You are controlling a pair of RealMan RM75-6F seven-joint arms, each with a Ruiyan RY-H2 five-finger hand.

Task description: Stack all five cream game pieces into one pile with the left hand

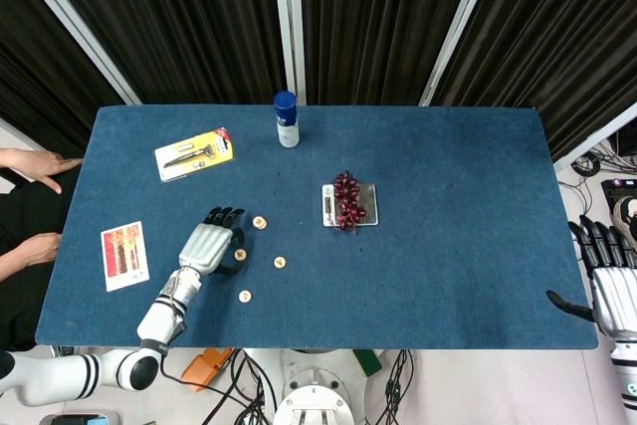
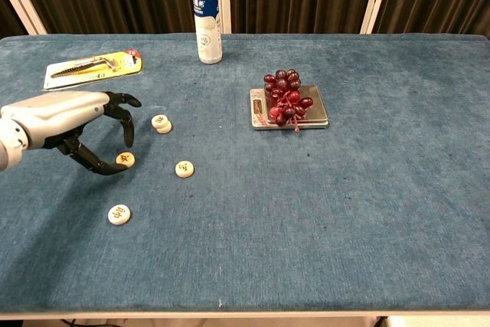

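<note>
A short pile of two cream pieces [image 1: 259, 222] [image 2: 161, 123] stands left of the table's middle. Three single cream pieces lie nearer the front: one [image 1: 240, 255] [image 2: 125, 159] at my left hand, one [image 1: 280, 263] [image 2: 184, 168] to its right, one [image 1: 245, 296] [image 2: 119, 214] closest to the front edge. My left hand [image 1: 204, 243] [image 2: 73, 116] hovers low over the table, its fingers [image 2: 126, 126] arched above the nearest single piece and the thumb tip just beside it; the piece still lies on the cloth. My right hand [image 1: 610, 286] hangs off the table's right edge, fingers spread, holding nothing.
A blue-capped white bottle [image 2: 204, 17] stands at the back. Red grapes [image 2: 286, 97] sit on a small scale [image 2: 318, 119]. A yellow packaged tool [image 2: 92, 67] lies back left and a card [image 1: 124, 255] front left. A person's hands [image 1: 35, 161] rest at the left edge.
</note>
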